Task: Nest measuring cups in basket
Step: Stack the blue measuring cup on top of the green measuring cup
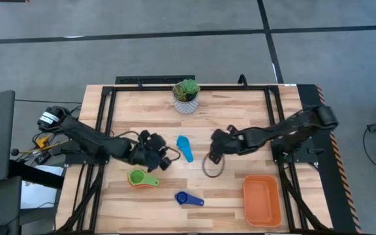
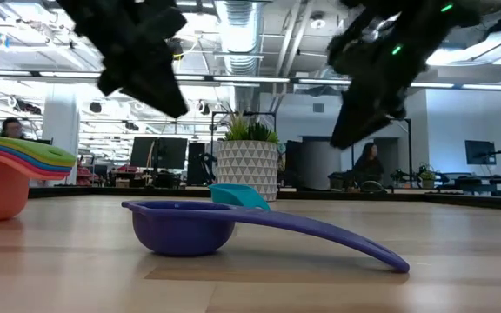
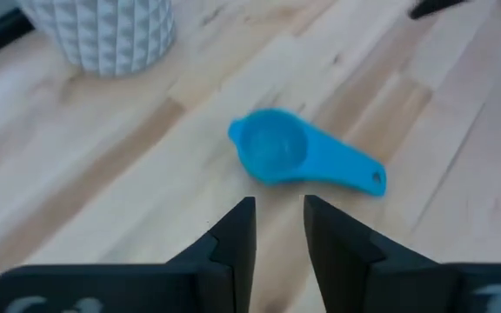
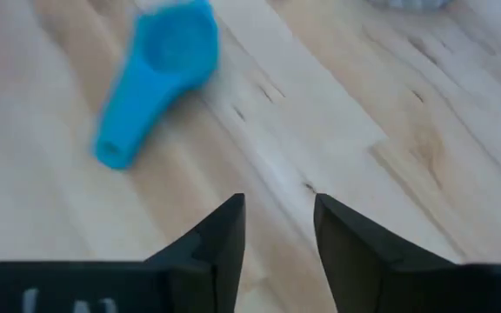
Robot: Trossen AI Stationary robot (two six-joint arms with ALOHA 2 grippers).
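Observation:
A light blue measuring cup [image 1: 185, 148] lies alone on its base at mid-table, between my two grippers; it also shows in the left wrist view [image 3: 277, 152] and the right wrist view [image 4: 168, 52]. My left gripper [image 1: 168, 158] hovers to its left, open and empty. My right gripper [image 1: 213, 154] hovers to its right, also open and empty. A nested stack of cups with a green one on top [image 1: 140, 177] stands near the left gripper. The dark blue cup [image 1: 188, 199] lies by the near edge [image 2: 181, 228]. The orange basket [image 1: 262, 209] sits at the near right.
A white pot with a green plant [image 1: 186, 98] stands at the far edge, middle. A thin dark loop of cable hangs from the right gripper. Bare wood shows between the dark blue cup and the basket. People sit in the room beyond.

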